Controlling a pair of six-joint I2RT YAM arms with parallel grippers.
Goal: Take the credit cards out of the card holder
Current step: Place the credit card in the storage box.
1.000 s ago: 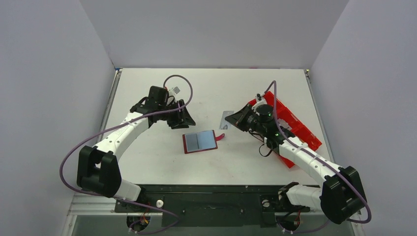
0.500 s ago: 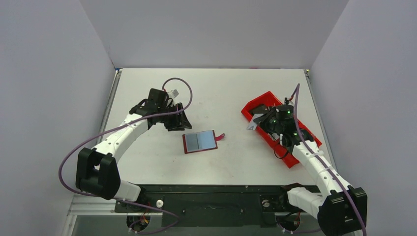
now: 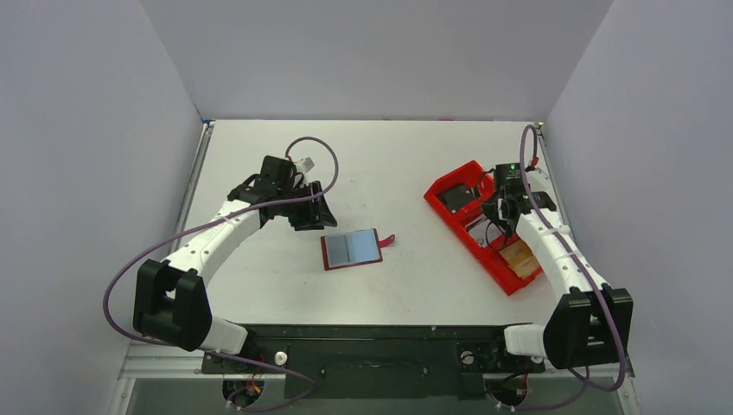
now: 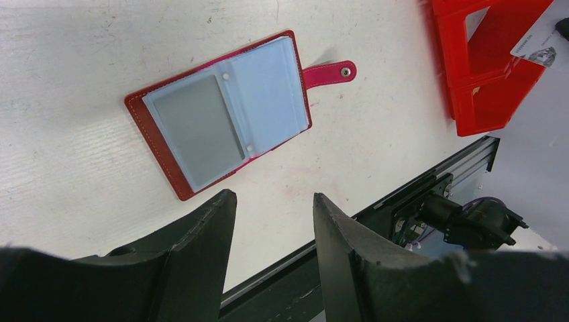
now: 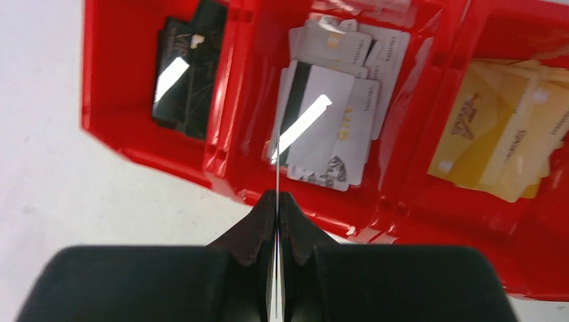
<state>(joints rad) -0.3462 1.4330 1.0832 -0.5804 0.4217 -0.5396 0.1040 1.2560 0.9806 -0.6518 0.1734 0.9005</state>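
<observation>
Your right gripper (image 5: 276, 201) is pinched tight on a card (image 5: 276, 168), held edge-on above the middle compartment of the red tray (image 5: 228, 178), where silver cards (image 5: 335, 127) lie. Lower it close before you let go, so it settles flat among those and does not slide toward the gold cards (image 5: 496, 141) at 3 o'clock.

Your left gripper (image 4: 274, 201) hangs with fingers apart, holding nothing.

The card holder (image 4: 265, 94) lies spread flat near the middle of the table (image 3: 380, 156), at 9 o'clock from the tray. It is dark red with a stitched border and clear sleeves. One sleeve holds a grey card (image 4: 198, 124), and the snap tab (image 4: 329, 72) points to 3 o'clock.
</observation>
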